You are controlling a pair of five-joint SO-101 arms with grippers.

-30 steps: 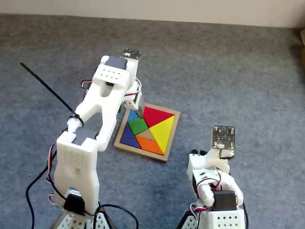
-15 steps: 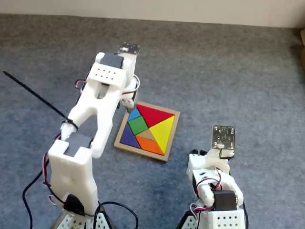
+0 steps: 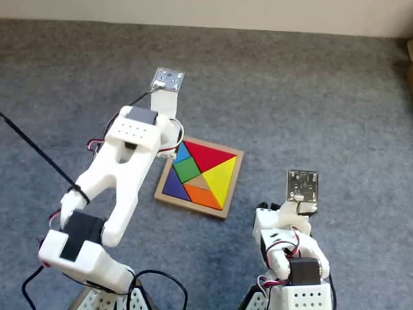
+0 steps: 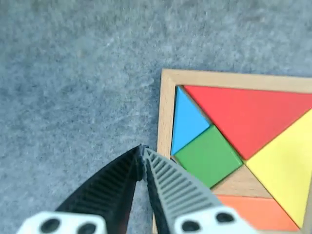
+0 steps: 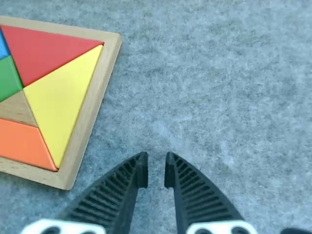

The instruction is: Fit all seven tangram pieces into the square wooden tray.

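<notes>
The square wooden tray (image 3: pixel 233 184) lies on the carpet holding red (image 3: pixel 211 157), yellow (image 3: pixel 221 179), green (image 3: pixel 186 170), light blue (image 3: pixel 182 153), purple (image 3: pixel 173 186) and orange (image 3: pixel 203 197) pieces. A wood-coloured triangle (image 3: pixel 199 182) sits in the middle; piece or bare floor, I cannot tell. My left gripper (image 4: pixel 143 151) is shut and empty above the carpet, just outside the tray's rim (image 4: pixel 165 122) beside the light blue triangle (image 4: pixel 187 119) and green square (image 4: pixel 208 156). My right gripper (image 5: pixel 156 168) hovers over carpet past the tray's opposite rim (image 5: pixel 90 119), its tips nearly together with nothing held.
Grey carpet surrounds the tray on every side. The left arm (image 3: pixel 132 132) slants over the ground left of the tray, trailing a black cable (image 3: pixel 39 152). The right arm (image 3: pixel 290 252) stands at the front right.
The left arm swung left and drew back. Its gripper came off the tray's light blue corner and now hangs outside the rim. The right arm kept still.
</notes>
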